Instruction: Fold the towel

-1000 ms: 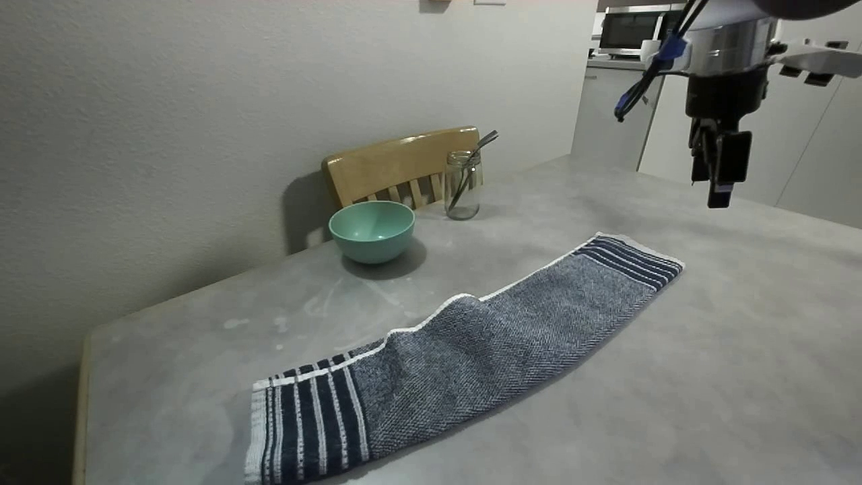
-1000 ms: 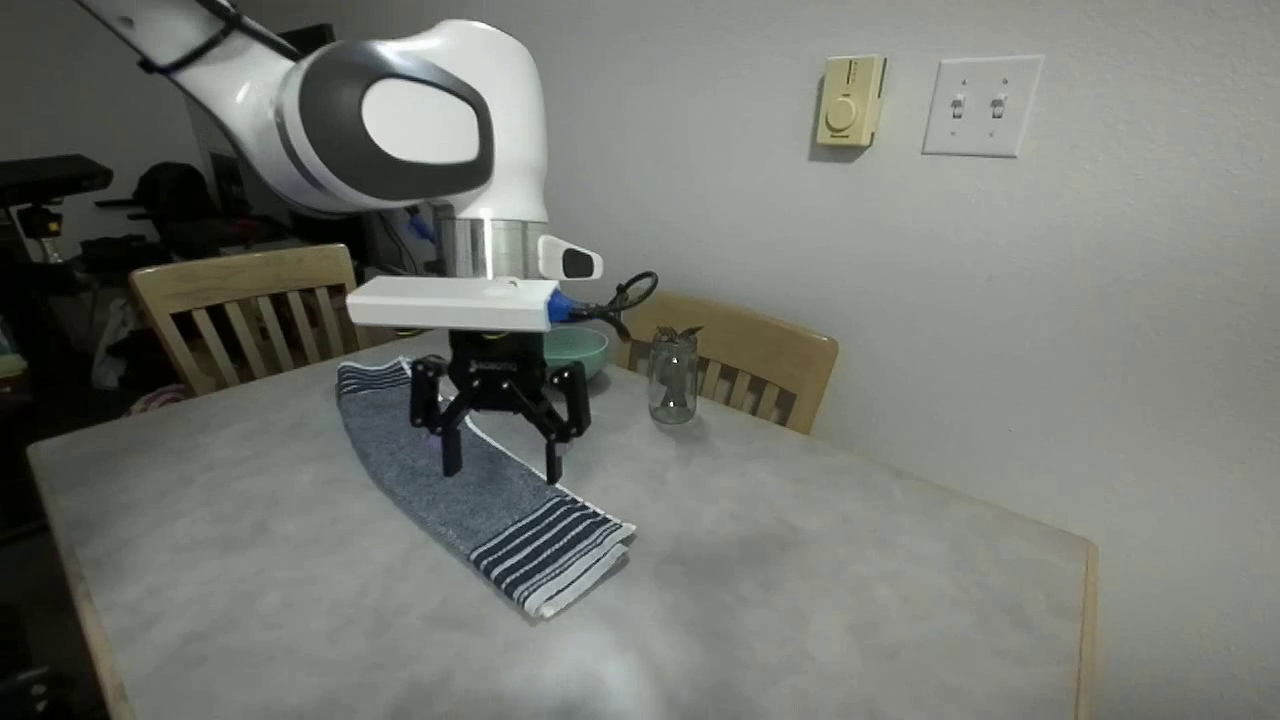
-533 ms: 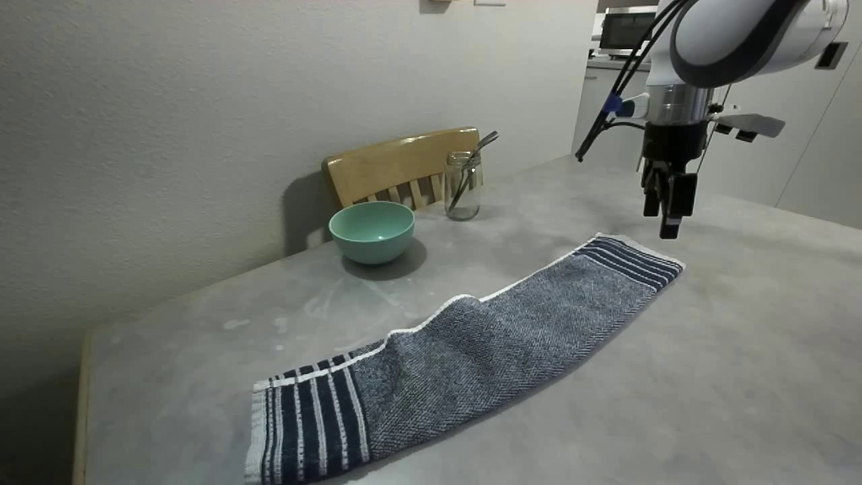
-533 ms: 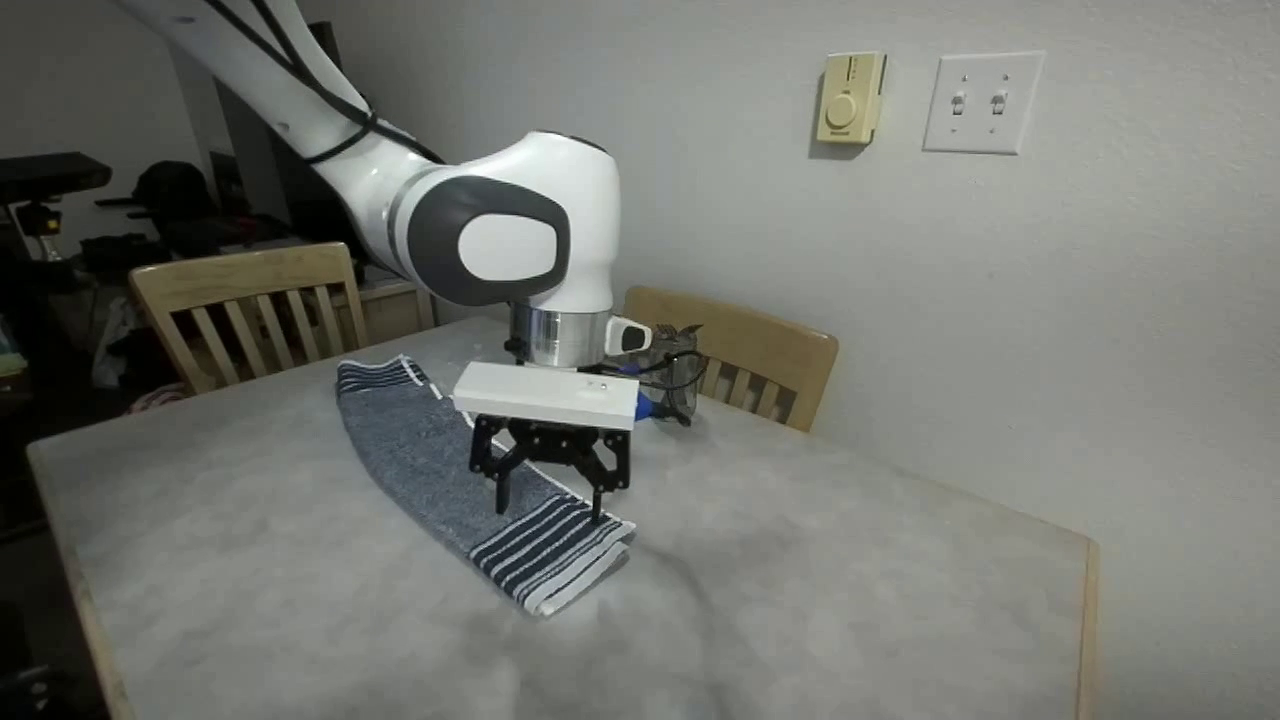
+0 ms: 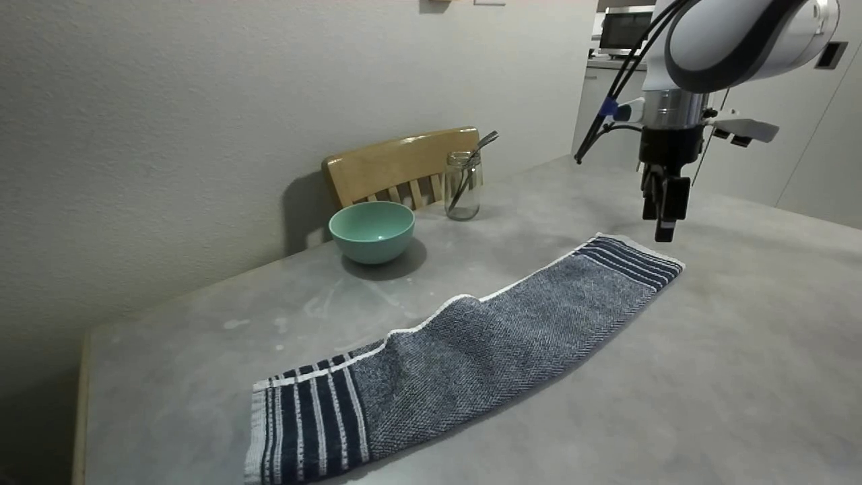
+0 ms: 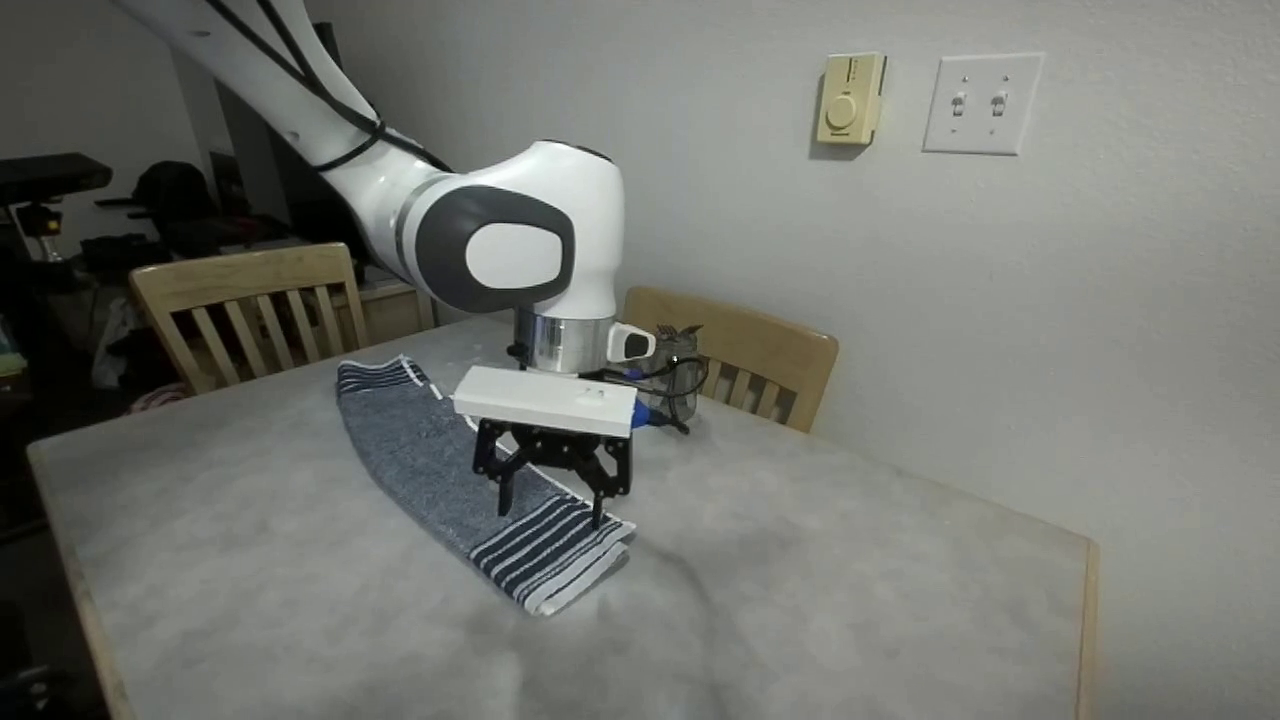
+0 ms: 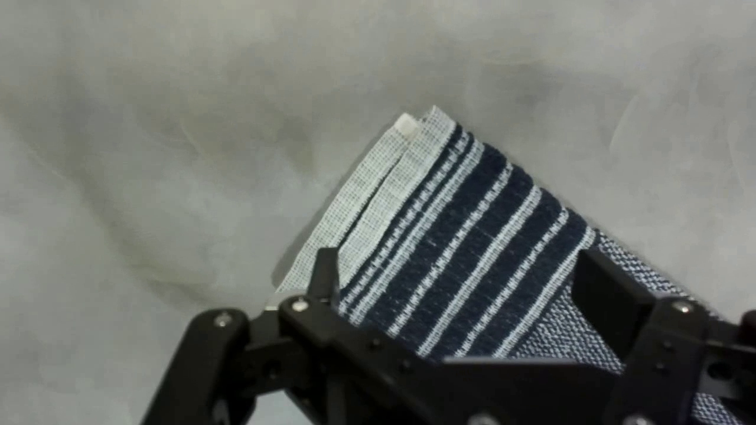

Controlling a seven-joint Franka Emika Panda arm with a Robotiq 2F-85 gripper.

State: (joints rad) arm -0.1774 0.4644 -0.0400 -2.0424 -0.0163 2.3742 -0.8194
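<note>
A: Counts first. Towel?

B: One towel (image 5: pixel 485 350). In an exterior view it lies diagonally on the one table (image 5: pixel 741 377), lower left of the frame to right of centre, rippled mid-length. Wrist view: striped end in the middle, the rest running off lower right. Two hem layers show at that end, slightly offset.

A: Other stuff?

B: One bowl (image 5: pixel 372 250), teal, just left of centre. One jar (image 5: pixel 462 210), up and right of it, utensils (image 5: pixel 488 139) leaning inside, number unclear. One microwave (image 5: pixel 623 32), upper right, partly hidden by the one arm (image 5: pixel 714 44). Two chairs (image 6: pixel 245 265) in an exterior view, far left and right of centre. Upper right there: one thermostat (image 6: pixel 850 100), one switch plate (image 6: pixel 983 140) with two switches (image 6: pixel 958 105).

A: Gripper?

B: One gripper (image 6: pixel 551 514), two fingers (image 7: pixel 325 271). In an exterior view it's below centre, a bit left, pointing down over the towel's striped end.

A: Jaws?

B: Released, spread wide. Wrist view: a finger left of centre, a finger at right, striped cloth showing through the gap.

A: Holding?

B: Nothing.

A: Touching?

B: Tips look just above the cloth; contact, can't tell for sure.
</note>
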